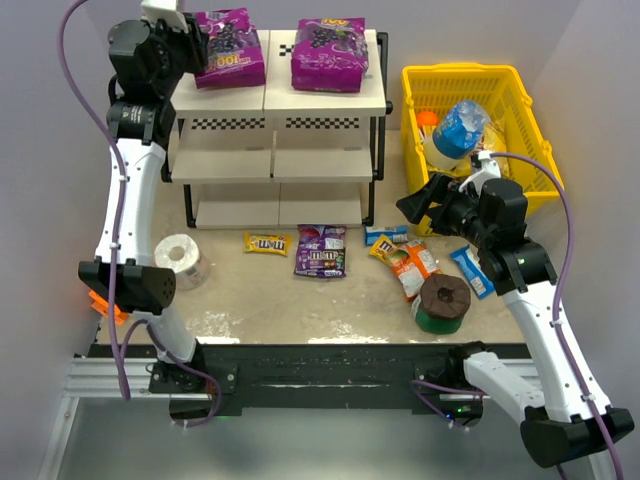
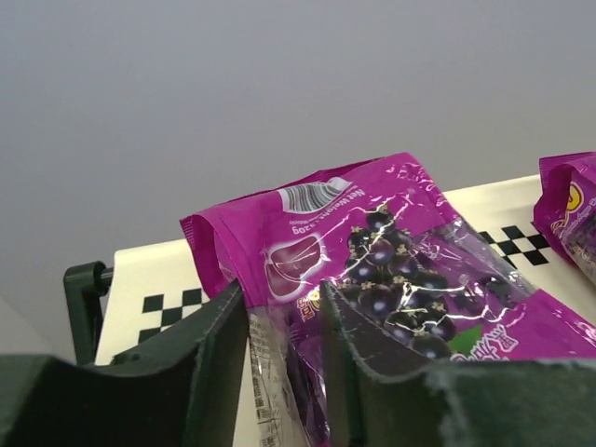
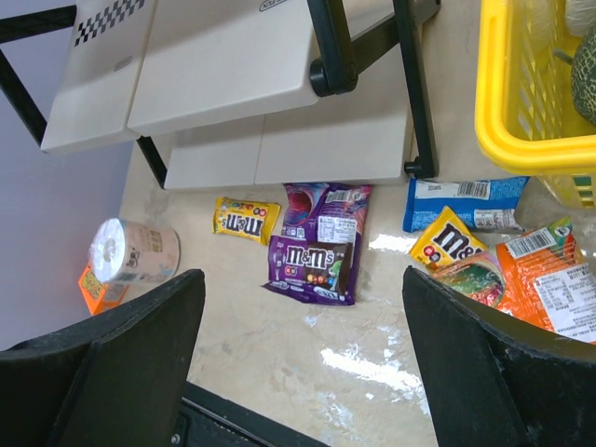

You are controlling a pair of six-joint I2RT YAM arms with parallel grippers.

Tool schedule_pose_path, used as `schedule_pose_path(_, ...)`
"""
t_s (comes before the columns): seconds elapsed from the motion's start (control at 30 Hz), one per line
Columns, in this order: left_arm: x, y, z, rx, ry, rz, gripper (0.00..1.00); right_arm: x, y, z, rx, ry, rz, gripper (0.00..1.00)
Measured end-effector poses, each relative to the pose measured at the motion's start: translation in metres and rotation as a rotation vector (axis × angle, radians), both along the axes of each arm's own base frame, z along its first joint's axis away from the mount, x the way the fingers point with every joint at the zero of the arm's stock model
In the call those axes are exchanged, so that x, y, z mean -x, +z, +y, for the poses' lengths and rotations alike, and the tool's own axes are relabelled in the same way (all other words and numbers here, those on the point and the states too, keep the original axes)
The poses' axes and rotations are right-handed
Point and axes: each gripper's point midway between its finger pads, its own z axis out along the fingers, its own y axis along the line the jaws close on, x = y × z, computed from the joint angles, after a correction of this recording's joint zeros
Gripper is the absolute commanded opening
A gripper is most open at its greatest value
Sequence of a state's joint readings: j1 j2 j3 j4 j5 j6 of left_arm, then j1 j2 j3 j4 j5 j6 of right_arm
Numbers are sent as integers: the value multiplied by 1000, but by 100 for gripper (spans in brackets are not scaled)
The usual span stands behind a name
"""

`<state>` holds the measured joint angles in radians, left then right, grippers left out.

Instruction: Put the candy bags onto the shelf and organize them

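Note:
Two large purple candy bags lie on the top board of the shelf (image 1: 275, 105), one at the left (image 1: 229, 47) and one at the right (image 1: 329, 53). My left gripper (image 1: 195, 45) stands at the left bag's edge. In the left wrist view its jaws (image 2: 284, 303) are parted, with the bag's (image 2: 391, 251) clear seam loose between them. On the table lie a dark-purple bag (image 1: 321, 250), a yellow one (image 1: 267, 243), a blue one (image 1: 385, 235) and an orange one (image 1: 412, 265). My right gripper (image 1: 415, 208) hangs open above them, holding nothing (image 3: 300, 279).
A yellow basket (image 1: 520, 100) holding a bottle stands at the right, close behind my right arm. A paper roll (image 1: 180, 258) sits at the left, near an orange box (image 1: 105, 305). A green and brown tin (image 1: 443, 302) stands by the orange bag. The two lower shelf boards (image 3: 279, 140) are bare.

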<state>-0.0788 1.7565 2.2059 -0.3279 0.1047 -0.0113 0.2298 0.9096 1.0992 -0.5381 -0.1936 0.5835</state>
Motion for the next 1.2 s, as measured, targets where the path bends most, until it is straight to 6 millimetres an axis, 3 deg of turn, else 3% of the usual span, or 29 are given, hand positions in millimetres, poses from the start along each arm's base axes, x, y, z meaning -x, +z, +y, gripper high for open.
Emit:
schedule_pose_path(0.17, -13, -5, -1, 22, 4, -8, 70, 0, -1, 0, 0, -1, 2, 90)
schedule_pose_path(0.27, -13, 5, 6, 47, 44, -41, 83, 0, -2, 0, 1, -1, 4, 90)
schedule_pose_path(0.4, -5, 17, 15, 80, 91, -83, 87, 0, -2, 0, 1, -1, 5, 90)
schedule_pose_path(0.53, 10, 29, 11, 107, 62, -116, 88, 0, -3, 0, 1, -1, 7, 90)
schedule_pose_path(0.77, 53, 51, -33, 188, -189, -189, 88, -1, -6, 0, 2, 0, 9, 90)
schedule_pose_path(0.93, 69, 60, -75, 212, -336, -218, 88, 0, -9, 0, 3, -1, 15, 90)
schedule_pose_path(1.07, 68, 52, -99, 219, -396, -195, 88, 1, -8, 0, 2, 0, 10, 90)
schedule_pose_path(1.2, 56, 33, -110, 200, -368, -152, 88, 4, -5, -1, 0, -1, -2, 90)
